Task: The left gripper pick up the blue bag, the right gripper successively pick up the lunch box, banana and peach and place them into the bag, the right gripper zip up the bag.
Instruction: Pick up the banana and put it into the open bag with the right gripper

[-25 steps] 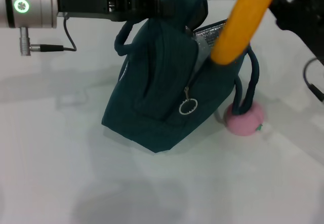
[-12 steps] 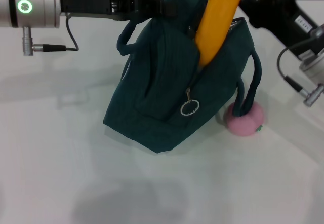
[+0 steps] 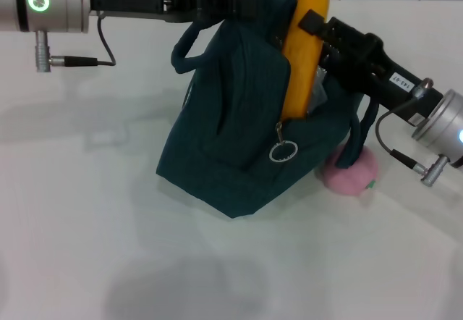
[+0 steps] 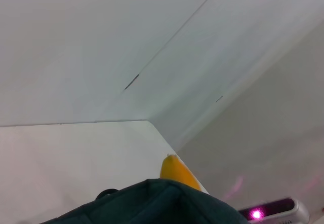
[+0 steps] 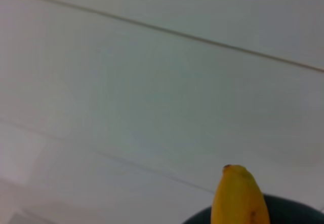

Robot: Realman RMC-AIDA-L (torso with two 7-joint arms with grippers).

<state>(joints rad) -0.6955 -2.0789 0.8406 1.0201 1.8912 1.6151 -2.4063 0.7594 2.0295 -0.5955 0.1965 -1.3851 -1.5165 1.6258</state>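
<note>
Your left tool (image 3: 235, 5) is clamped on the blue bag (image 3: 239, 124) mid-counter, your right tool (image 3: 312, 24) grips the banana (image 3: 304, 52) standing half inside, so push it down, let go, then fetch the peach (image 3: 352, 171) beside the bag.

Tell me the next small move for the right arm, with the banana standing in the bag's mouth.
Probably lower it a little further, then let go. The right gripper holds the banana near upright, its lower end already inside the bag but most of it above the opening. The left gripper holds the bag's top up. The peach waits on the table by the bag.
</note>
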